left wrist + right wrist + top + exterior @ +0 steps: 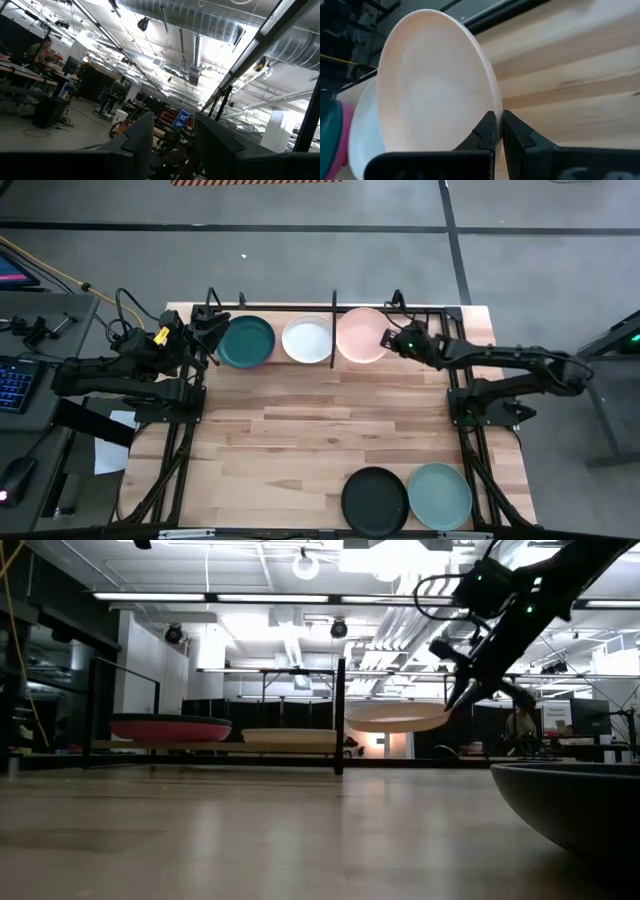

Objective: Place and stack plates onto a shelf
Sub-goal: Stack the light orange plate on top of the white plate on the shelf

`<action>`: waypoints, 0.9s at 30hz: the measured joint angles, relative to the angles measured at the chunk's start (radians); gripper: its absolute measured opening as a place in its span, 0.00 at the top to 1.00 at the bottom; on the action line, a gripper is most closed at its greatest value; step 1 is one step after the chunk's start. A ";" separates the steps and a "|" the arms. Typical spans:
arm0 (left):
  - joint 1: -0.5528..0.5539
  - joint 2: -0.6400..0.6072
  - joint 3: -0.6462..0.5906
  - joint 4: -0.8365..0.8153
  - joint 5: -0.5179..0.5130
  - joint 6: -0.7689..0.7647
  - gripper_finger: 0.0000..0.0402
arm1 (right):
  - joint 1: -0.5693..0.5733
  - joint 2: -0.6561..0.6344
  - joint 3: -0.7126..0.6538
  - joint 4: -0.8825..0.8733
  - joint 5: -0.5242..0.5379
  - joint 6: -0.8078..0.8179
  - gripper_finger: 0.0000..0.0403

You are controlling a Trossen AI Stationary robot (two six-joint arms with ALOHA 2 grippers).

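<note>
The black rod shelf (333, 308) stands along the table's far edge. In its left half a dark teal plate (247, 341) lies on a magenta pink plate (170, 728), with a white plate (307, 338) beside them. My right gripper (388, 338) is shut on the pale peach plate (360, 335), right of the divider bar (340, 715). My left gripper (212, 332) is open just left of the teal plate, and its wrist view looks up at the ceiling. A black plate (375, 500) and a grey-green plate (439, 495) lie at the near edge. My right gripper (497, 117) pinches the peach plate's rim (492, 100) on its right side between the two fingers. The fingers come from the table's right, slanting down. The plate (400, 718) is lifted clear and roughly level, a little higher than the white plate (290, 738).
The shelf's upright posts (210, 300) and rods frame the far edge. Bare wood (300, 430) stretches across the table's middle. Both arm bases (165, 395) stand at the table's sides. The black plate's rim (570, 800) rises close before the low camera.
</note>
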 joint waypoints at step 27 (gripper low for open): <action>0.000 0.003 0.000 -0.002 0.000 0.000 0.67 | 0.000 0.459 0.390 0.100 -0.136 -0.118 1.00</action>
